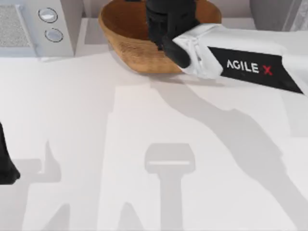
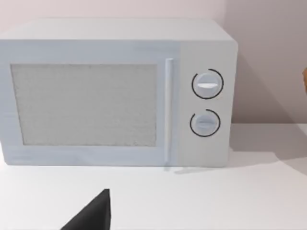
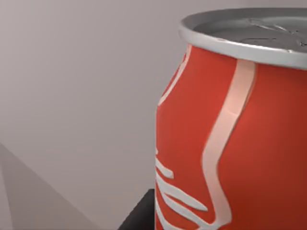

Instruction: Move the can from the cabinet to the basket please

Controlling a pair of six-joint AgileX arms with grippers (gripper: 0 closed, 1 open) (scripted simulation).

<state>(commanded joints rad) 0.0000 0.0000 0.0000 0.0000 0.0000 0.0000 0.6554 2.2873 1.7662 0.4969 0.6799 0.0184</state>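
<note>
The white table [image 1: 96, 144] is taken as the ground for everything else, and places are given from the woven basket [image 1: 130, 48], which stands at the table's far edge, its light wicker wall turned toward the camera above and its darker brown inside showing. To the basket's left, the white microwave [image 2: 115, 91] with two round knobs is set against the back wall. At the top view's upper right corner, to the right of the basket, a smooth grey strip of the cabinet [image 1: 269, 12] is seen. The right arm [image 1: 250, 65] is stretched in from the right, its white link lying across the basket's right rim and its black wrist bent over the basket's interior. The left arm [image 1: 7, 163] is parked at the left edge, well apart from the basket. The red can [image 3: 230, 139] is seen close before the right wrist camera, upright, long axis vertical, silver top upward. Whether the right gripper's fingers are closed on it cannot be told.
</note>
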